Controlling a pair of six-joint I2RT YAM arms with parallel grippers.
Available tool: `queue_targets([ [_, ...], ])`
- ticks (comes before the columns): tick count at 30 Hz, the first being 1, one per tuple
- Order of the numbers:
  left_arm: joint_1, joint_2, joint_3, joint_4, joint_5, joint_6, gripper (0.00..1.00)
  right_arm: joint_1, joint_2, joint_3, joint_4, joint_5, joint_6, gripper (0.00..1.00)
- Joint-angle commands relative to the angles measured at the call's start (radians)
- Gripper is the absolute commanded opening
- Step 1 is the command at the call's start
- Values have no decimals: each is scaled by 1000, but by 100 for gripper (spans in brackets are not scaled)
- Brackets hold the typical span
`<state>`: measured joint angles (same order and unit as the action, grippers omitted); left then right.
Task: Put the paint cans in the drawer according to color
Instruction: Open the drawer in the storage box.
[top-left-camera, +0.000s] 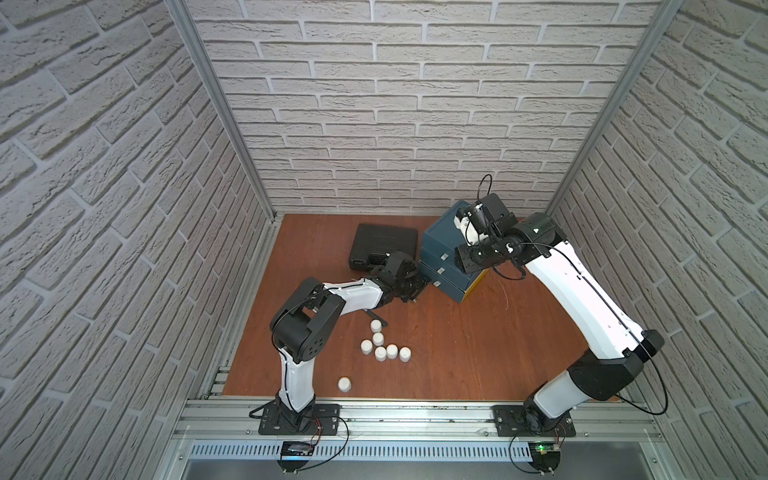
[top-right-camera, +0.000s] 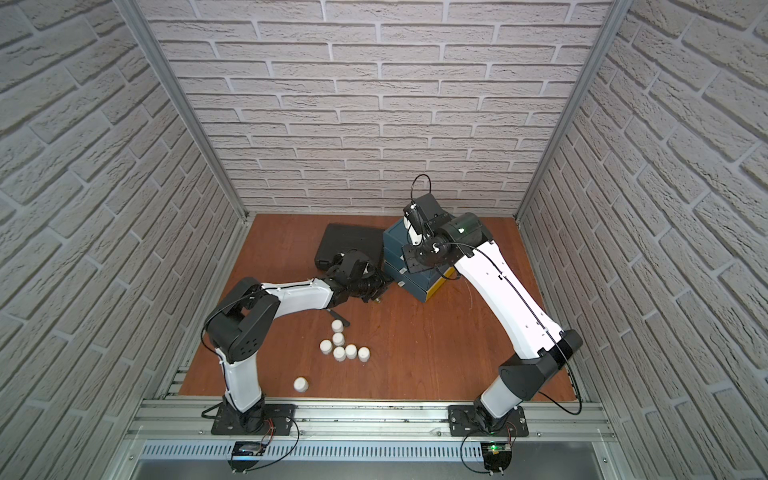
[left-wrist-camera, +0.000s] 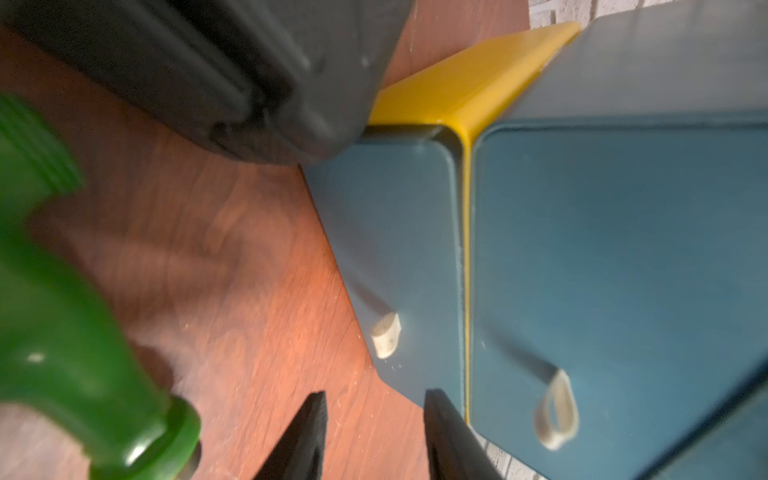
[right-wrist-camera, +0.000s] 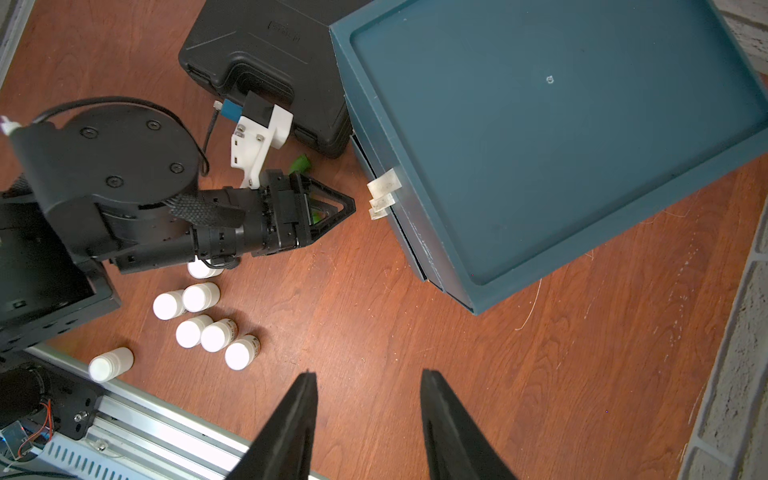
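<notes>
Several white paint cans (top-left-camera: 384, 347) stand clustered on the wooden floor in both top views, with one more (top-left-camera: 344, 384) apart near the front rail. They also show in the right wrist view as a cluster (right-wrist-camera: 208, 328). The blue drawer cabinet (top-left-camera: 446, 249) stands at the back. Its drawer fronts look shut, and each carries a pale pull tab (left-wrist-camera: 386, 334). My left gripper (left-wrist-camera: 376, 397) is open and empty, low at the cabinet's front by the bottom tab (top-left-camera: 436, 284). My right gripper (right-wrist-camera: 368, 374) is open and empty, high above the floor beside the cabinet top (right-wrist-camera: 540, 145).
A black tool case (top-left-camera: 382, 245) lies left of the cabinet, close to my left wrist. A green toy drill (left-wrist-camera: 62, 332) lies on the floor beside my left gripper. The cabinet has a yellow side (left-wrist-camera: 465, 79). Brick walls enclose the floor on three sides.
</notes>
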<state>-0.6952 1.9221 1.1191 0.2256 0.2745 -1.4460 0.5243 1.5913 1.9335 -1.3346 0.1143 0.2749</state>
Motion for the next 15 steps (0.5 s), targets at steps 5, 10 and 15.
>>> queue_targets([
  [5, -10, 96, 52, 104, 12, -32, 41, -11, -45, -16, 17, 2, 6, 46],
  [10, -19, 113, 71, 105, 2, -30, 41, -13, -48, -31, 22, -5, 4, 46],
  [15, -32, 115, 77, 110, -12, -39, 41, -15, -40, -29, 25, -14, 0, 46],
])
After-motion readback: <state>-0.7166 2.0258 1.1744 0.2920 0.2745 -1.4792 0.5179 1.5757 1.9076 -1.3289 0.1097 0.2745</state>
